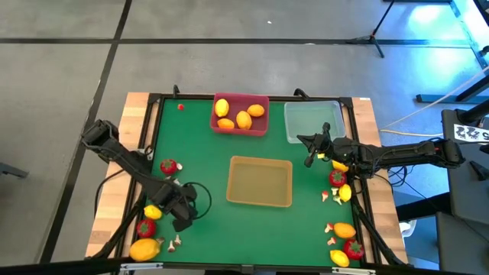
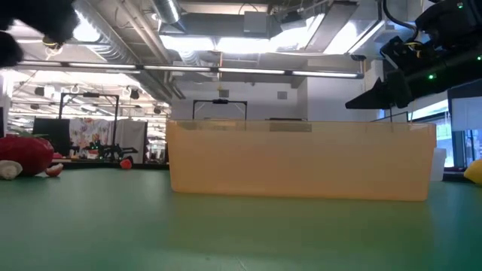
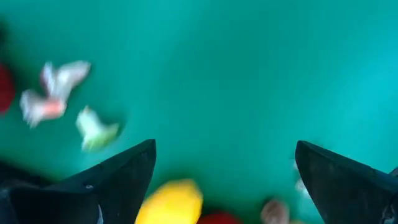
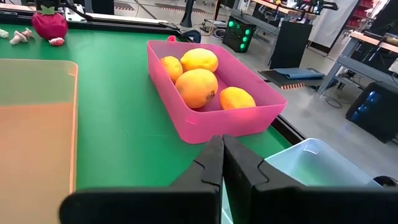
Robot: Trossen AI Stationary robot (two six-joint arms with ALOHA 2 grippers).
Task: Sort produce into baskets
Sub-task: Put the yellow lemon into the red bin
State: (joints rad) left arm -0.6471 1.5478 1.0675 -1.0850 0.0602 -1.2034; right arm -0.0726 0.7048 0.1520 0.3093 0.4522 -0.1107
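Left gripper (image 1: 182, 216), jaws wide open, hovers over bare green mat, seemingly empty; right gripper (image 1: 311, 149), jaws closed, near the clear basket (image 1: 312, 122)

Place: robotics lab or workshop hall.
Evidence, upper frame: exposed ceiling ducts (image 2: 128, 38), strip lights (image 2: 248, 71).
Evidence, right: equipment racks (image 4: 249, 34), concrete floor (image 1: 229, 23).

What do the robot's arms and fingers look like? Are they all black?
Yes, mostly. Both arms are dark, jointed and thin, with black cables looping beside them. The left gripper has two black, wedge-shaped fingers with pointed tips. The right gripper has flat, dark fingers with straight edges. Small green lights glow on the arm seen in the low view.
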